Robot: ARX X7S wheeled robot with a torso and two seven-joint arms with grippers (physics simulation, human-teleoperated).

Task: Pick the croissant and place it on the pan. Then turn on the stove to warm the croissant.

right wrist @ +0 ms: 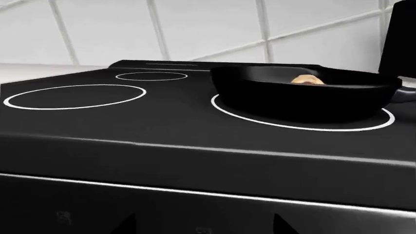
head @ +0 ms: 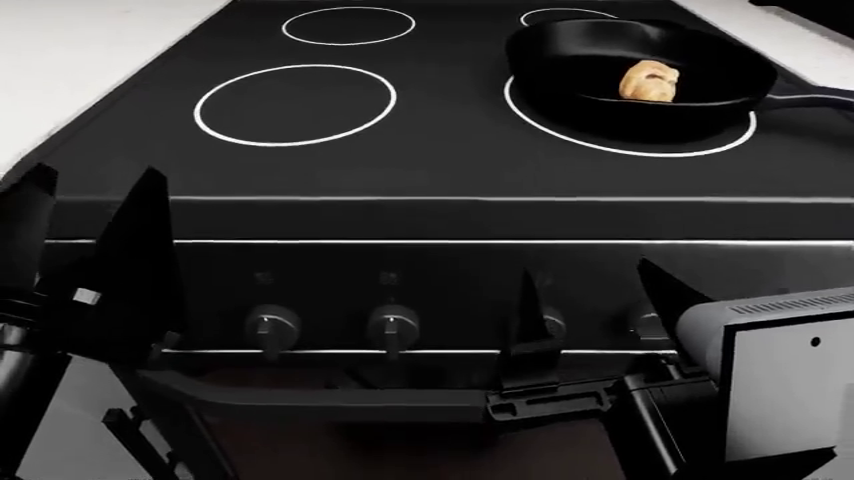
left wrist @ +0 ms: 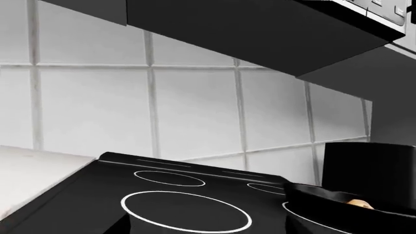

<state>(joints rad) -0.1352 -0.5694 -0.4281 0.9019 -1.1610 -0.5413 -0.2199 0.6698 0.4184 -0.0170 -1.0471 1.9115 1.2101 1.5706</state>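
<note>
The croissant (head: 650, 80) is a small golden-tan lump lying inside the black pan (head: 587, 95). The pan sits on the front right burner ring of the black glass-top stove (head: 441, 170), with its long handle pointing right. From the right wrist view the croissant (right wrist: 306, 79) just peeks over the pan's wall (right wrist: 305, 97). My right gripper (head: 601, 300) is open and empty, held in front of the two right-hand knobs on the front panel; one knob (head: 550, 324) is partly behind a finger. My left gripper (head: 80, 215) is open and empty at the stove's front left corner.
Two more knobs (head: 271, 326) (head: 391, 326) sit left of the right gripper, above the oven door handle (head: 320, 400). White counter (head: 80, 50) flanks the stove on the left. A tall black object (left wrist: 370, 165) stands behind the pan, with a tiled wall (left wrist: 195, 107) behind and a dark hood (left wrist: 260, 29) overhead.
</note>
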